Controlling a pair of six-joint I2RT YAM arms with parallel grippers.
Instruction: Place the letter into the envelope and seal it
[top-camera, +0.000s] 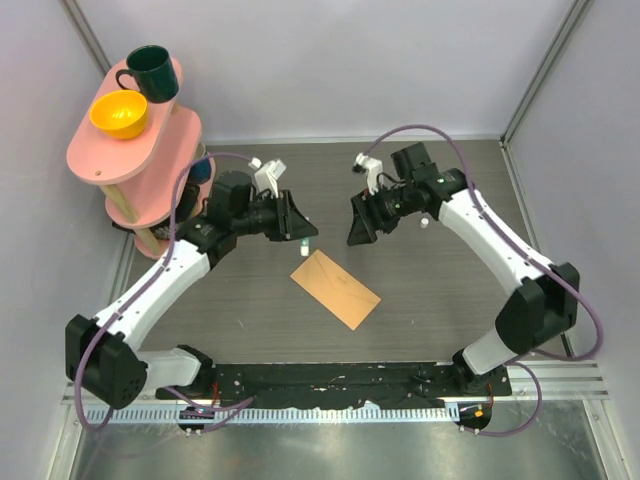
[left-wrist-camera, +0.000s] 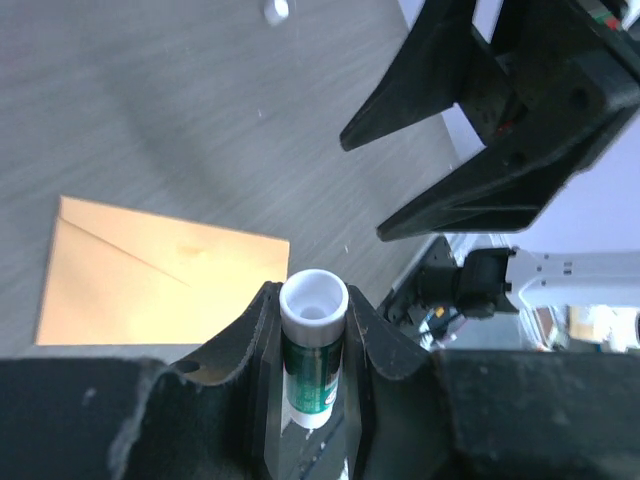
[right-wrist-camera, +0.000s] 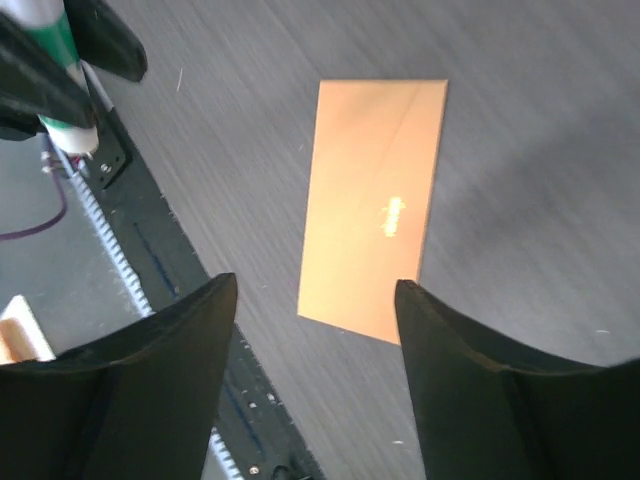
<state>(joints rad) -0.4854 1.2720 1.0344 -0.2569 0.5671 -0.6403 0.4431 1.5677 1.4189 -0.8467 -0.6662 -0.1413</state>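
A glue stick is being pinched by the left gripper, just beyond the diagonally lying envelope; the right gripper is opening.

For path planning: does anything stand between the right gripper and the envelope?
Nothing visible stands between the right gripper and the envelope on the table; the left gripper holds a glue stick aside.

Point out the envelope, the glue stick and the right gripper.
envelope (top-camera: 336, 289): top external view, middle of its face.
glue stick (left-wrist-camera: 312, 355): left wrist view, green body.
right gripper (right-wrist-camera: 313, 285): right wrist view, midway between fingertips.
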